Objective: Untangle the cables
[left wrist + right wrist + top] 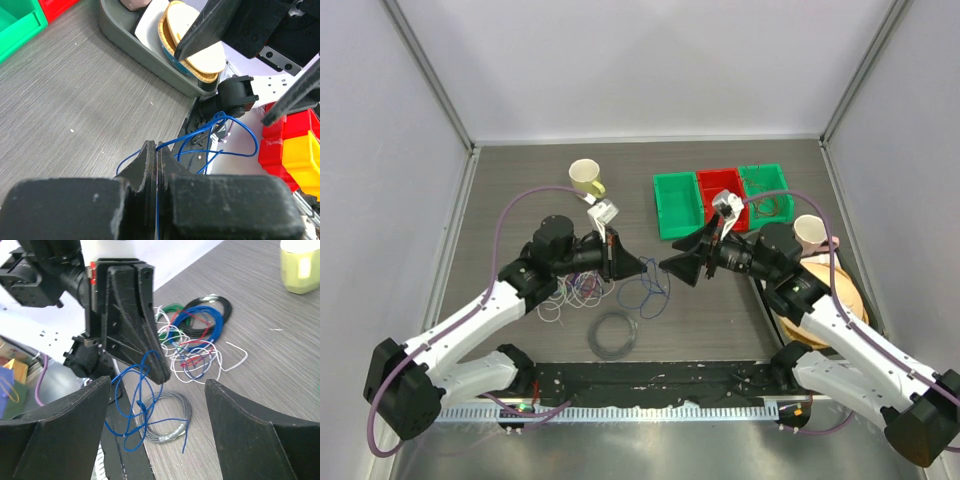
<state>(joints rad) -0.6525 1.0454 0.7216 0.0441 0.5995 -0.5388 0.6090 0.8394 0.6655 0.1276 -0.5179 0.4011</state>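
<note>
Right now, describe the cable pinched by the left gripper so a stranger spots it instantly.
Start at the middle of the dark table. From the shut left gripper a thin blue cable droops in loops near the grey coil. Unlike the mixed-colour tangle left of it, it alone is gripped.
</note>
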